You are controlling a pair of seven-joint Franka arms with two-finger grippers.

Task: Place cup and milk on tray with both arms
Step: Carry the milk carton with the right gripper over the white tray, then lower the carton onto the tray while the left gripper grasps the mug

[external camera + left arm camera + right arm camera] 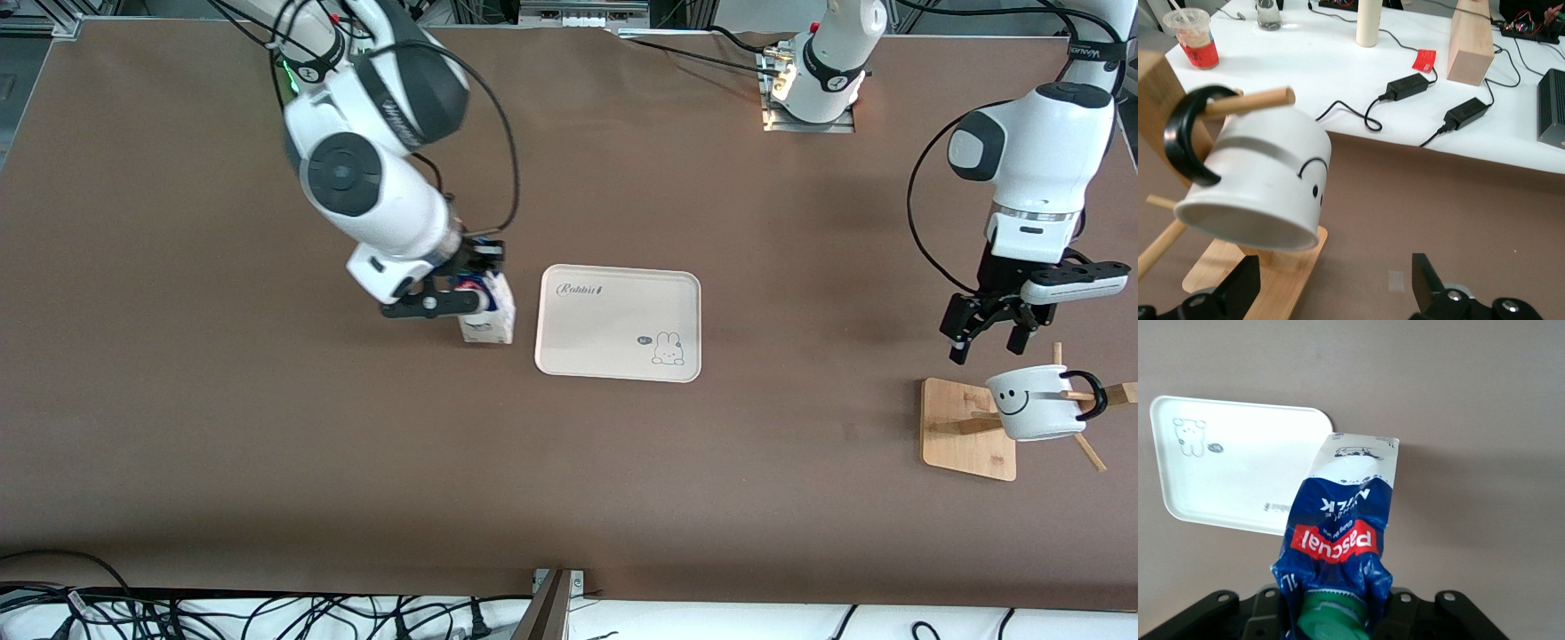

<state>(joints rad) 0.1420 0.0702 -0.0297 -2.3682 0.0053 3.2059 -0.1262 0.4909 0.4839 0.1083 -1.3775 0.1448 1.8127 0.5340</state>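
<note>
My right gripper [469, 289] is shut on the blue top of the milk carton [488, 322], which is held up in the air beside the tray [613, 307], toward the right arm's end. In the right wrist view the carton [1338, 520] is squeezed between the jaws by its green cap, with the tray [1238, 467] next to it. The tray holds nothing. The white smiley cup [1036, 404] hangs by its black handle on a peg of the wooden rack [965, 436]. My left gripper [987, 342] is open just above the cup. In the left wrist view the cup [1265, 180] lies ahead of the spread fingers [1241, 283].
The rack's pegs [1089, 453] stick out around the cup. Cables lie along the table edge nearest the front camera [267, 613]. In the left wrist view a white bench [1338, 73] past the table edge carries power adapters, a drink cup and wooden blocks.
</note>
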